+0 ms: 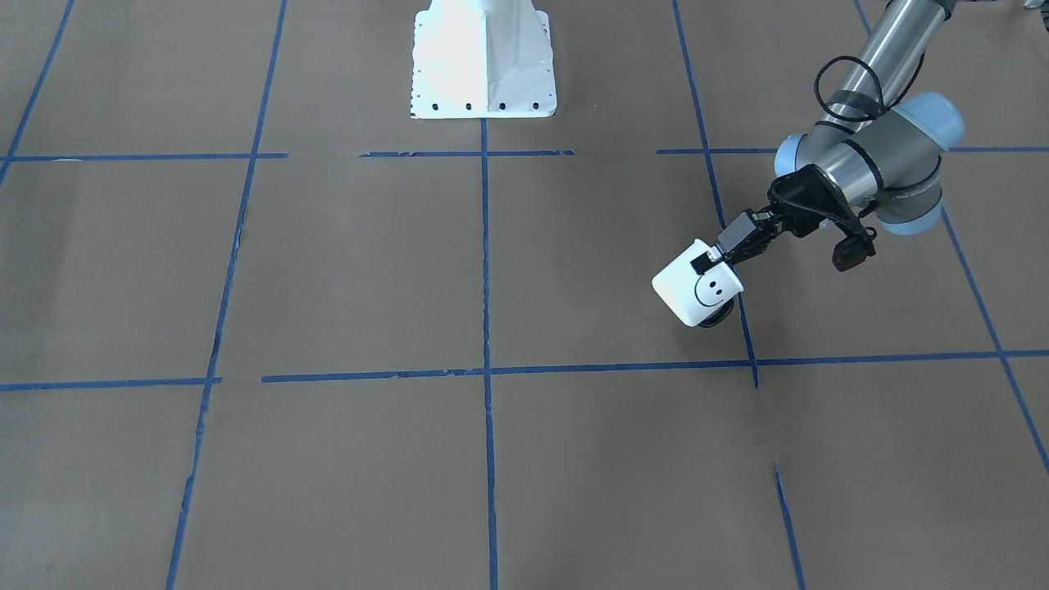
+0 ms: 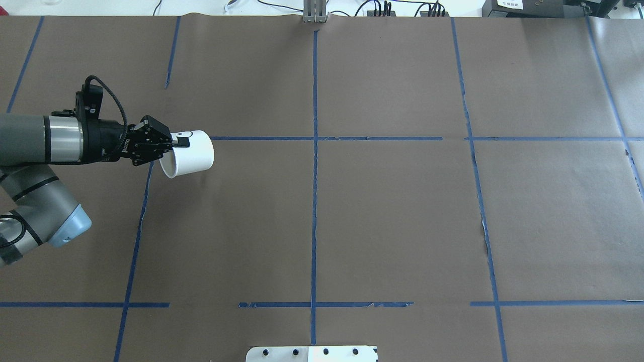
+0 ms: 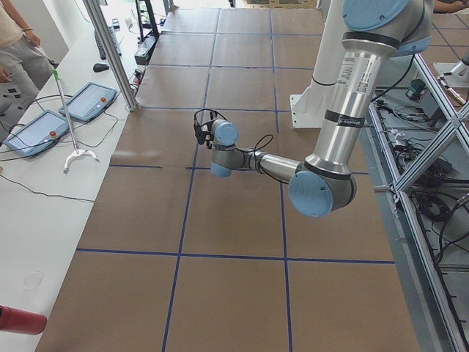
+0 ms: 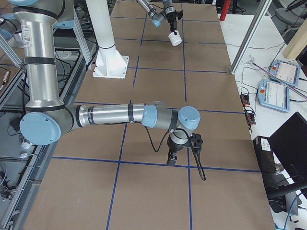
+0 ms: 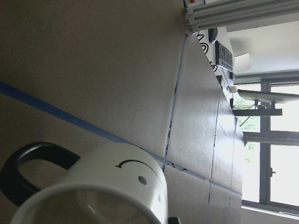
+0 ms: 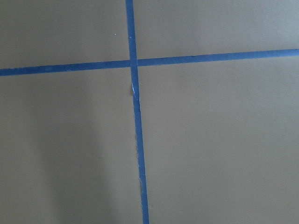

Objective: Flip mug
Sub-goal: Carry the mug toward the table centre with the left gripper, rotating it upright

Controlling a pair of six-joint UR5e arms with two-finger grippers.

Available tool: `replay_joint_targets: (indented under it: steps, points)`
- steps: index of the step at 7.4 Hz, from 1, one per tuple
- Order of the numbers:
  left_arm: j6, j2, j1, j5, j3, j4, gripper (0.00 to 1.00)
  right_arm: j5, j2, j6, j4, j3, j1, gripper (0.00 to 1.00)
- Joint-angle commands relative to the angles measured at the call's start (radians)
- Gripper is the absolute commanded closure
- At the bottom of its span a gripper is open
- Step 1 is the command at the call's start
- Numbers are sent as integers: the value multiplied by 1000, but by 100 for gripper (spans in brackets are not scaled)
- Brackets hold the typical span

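My left arm reaches out nearly level over the bench, with its wrist lying sideways. The left end effector is pinching the rim of the mug, one finger on the outer wall and the other inside. The mug is on the robot's left side of the bench, tipped onto its side. Its mouth is turned back toward the arm and its base points toward the middle of the bench. The smiley faces the far edge and the black handle hangs underneath. The mug is clear of the surface. My right arm stretches low across the bench, its wrist bent straight down over a blue tape crossing. I cannot tell whether the right end effector is spread or closed.
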Motion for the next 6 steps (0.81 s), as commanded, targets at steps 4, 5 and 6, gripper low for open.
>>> replay_joint_targets:
  steps: [4, 5, 6]
  points:
    - [274, -283, 90, -67, -208, 1020, 100, 0, -1, 0, 0, 0, 0, 0]
    - [308, -365, 122, -67, -203, 1171, 100, 0, 0, 0, 0, 0, 0, 0]
    - [345, -455, 157, -67, -167, 1294, 100, 0, 0, 0, 0, 0, 0, 0]
